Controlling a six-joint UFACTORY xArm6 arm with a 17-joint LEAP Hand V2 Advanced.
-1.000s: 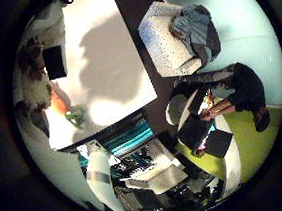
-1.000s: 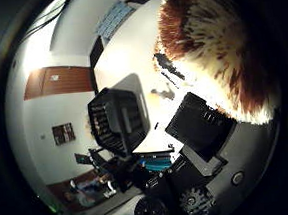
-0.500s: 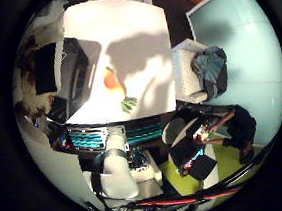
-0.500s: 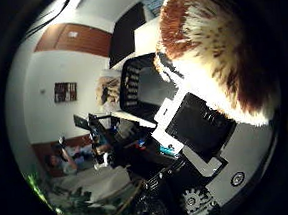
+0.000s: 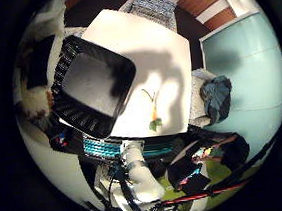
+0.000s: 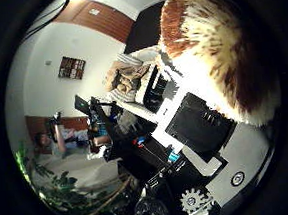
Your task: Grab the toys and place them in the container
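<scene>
Between the earlier pictures and now both palm views have swung, so the camera has travelled with the hand; the black container now fills a larger share of the little finger side view, which suggests the palm has come nearer to it.

Held item: a furry brown-and-white plush toy fills much of the thumb side view and sits close against the palm, beside the black and white parts of the hand. In my judgement it is being carried. Whether the fingers are curled round it cannot be told, since none is clearly seen.

Container: standing on the white surface, toward its 9 o'clock side, and apparently with nothing inside it.

Outstanding item: a small orange toy with a green end, possibly a carrot, lies on the surface at about 4 o'clock from the container, near but apart from it, close to the surface's edge.

Progress, as judged: nothing deposited yet. One toy appears in transit; its release into the container remains, followed by collection of the orange toy.
</scene>
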